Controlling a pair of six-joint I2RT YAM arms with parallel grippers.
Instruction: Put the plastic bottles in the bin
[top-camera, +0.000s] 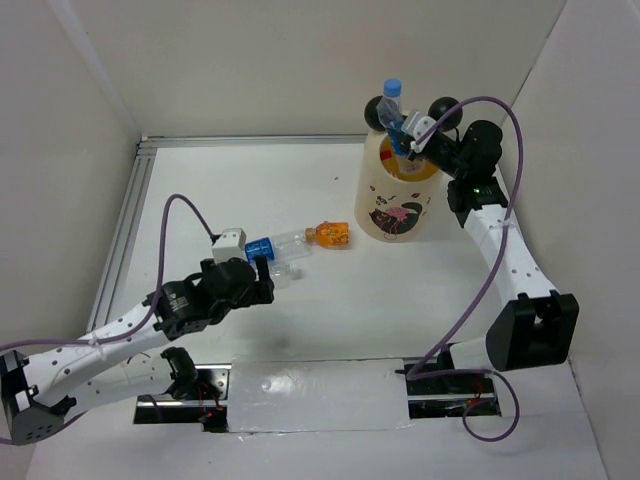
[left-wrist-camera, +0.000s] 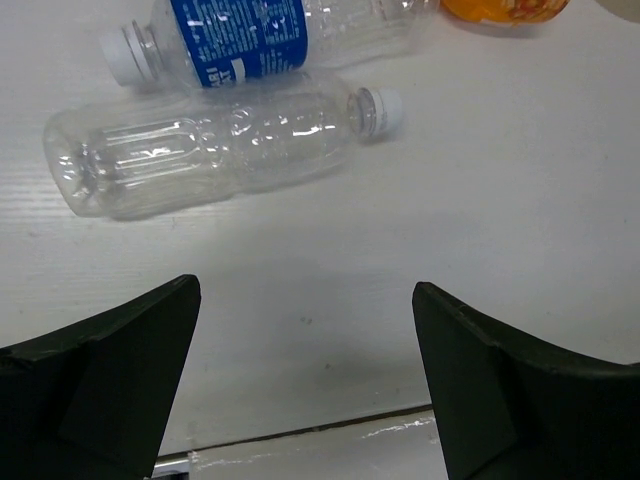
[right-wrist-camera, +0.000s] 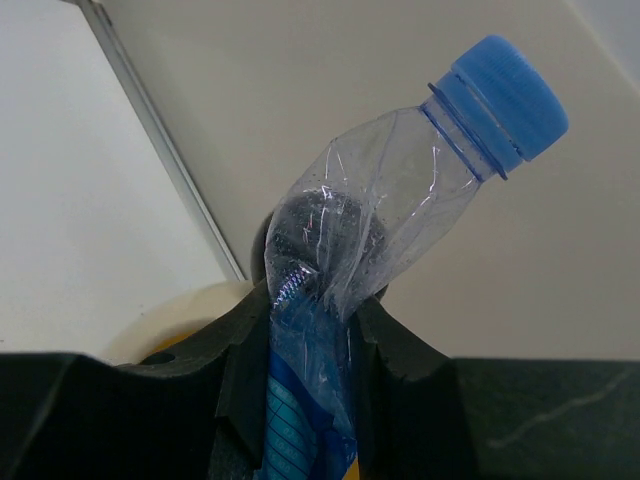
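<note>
Right gripper (top-camera: 413, 143) was clamped on a crumpled blue-capped bottle (right-wrist-camera: 400, 190), held cap-up above the mouth of the bin (top-camera: 395, 215). Left gripper (left-wrist-camera: 305, 300) hung low over the table (left-wrist-camera: 500, 200), jaws wide apart, near an unlabelled clear bottle (left-wrist-camera: 200, 150). This lay touching a blue-labelled bottle (left-wrist-camera: 240, 40). An orange-filled bottle (top-camera: 330, 236) lay near the bin.

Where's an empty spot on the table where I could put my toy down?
Bare white table lies at the back left, between the metal side rail and the cream flamingo-print bin. More lies in front of the bin. Crowded mid-table: blue-labelled clear bottle, orange-filled bottle, unlabelled clear bottle, open left gripper.
</note>
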